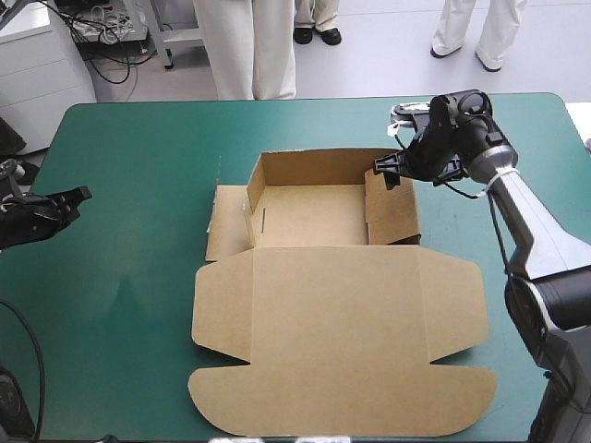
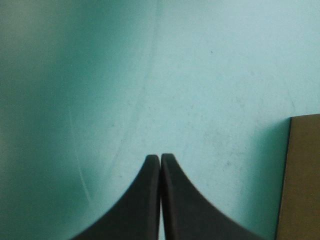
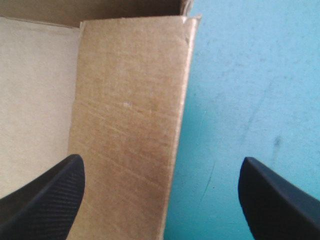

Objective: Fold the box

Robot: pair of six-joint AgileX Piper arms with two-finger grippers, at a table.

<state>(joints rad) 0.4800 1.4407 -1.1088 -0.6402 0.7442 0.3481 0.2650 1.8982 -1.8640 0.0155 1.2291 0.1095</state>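
right gripper (image 3: 160, 162) spread over right wall (image 1: 392, 208) of box (image 1: 342, 323) | left gripper (image 2: 160, 159) pressed together, well apart | risk: wall may spring outward, or unbraced box slide when pushed

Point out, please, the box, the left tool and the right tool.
box (image 1: 337, 332), high view, middle of its flat lid.
left tool (image 2: 160, 158), left wrist view, where its shut fingertips meet.
right tool (image 3: 161, 162), right wrist view, midway between its open fingertips.
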